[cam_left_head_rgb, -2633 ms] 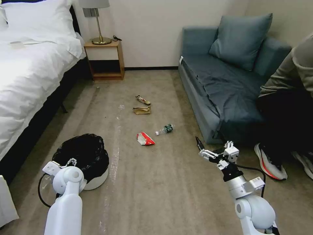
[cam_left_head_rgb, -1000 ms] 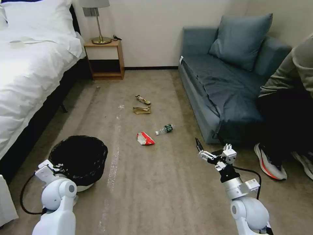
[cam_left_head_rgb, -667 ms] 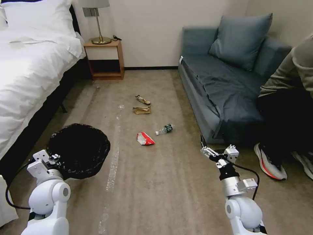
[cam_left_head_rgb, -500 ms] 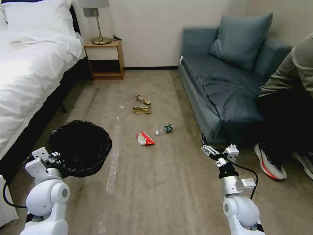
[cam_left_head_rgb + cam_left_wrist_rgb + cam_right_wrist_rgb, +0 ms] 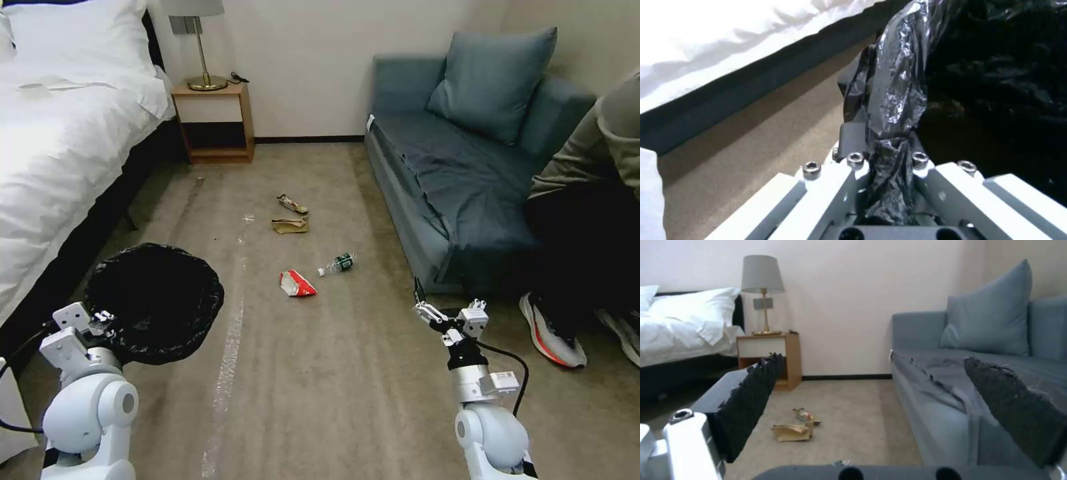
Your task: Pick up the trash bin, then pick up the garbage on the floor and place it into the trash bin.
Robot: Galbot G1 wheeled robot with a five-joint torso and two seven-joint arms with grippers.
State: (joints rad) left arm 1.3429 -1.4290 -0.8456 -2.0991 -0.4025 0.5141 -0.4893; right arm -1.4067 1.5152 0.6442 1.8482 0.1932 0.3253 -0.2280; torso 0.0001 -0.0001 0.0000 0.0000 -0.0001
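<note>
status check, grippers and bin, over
Left gripper shut on trash bin rim, bin held up. Right gripper open. Garbage on floor ahead, path open.

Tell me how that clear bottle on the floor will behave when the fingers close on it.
The bottle lies on its side on the carpet, so it will probably roll if nudged. It looks small and see-through, so it is likely light and may skid away. Thin clear plastic would probably dent under a firm squeeze.

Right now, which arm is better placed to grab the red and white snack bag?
The right. The right gripper is open and empty, nearer the snack bag. The left gripper is clamped on the trash bin rim.
</note>
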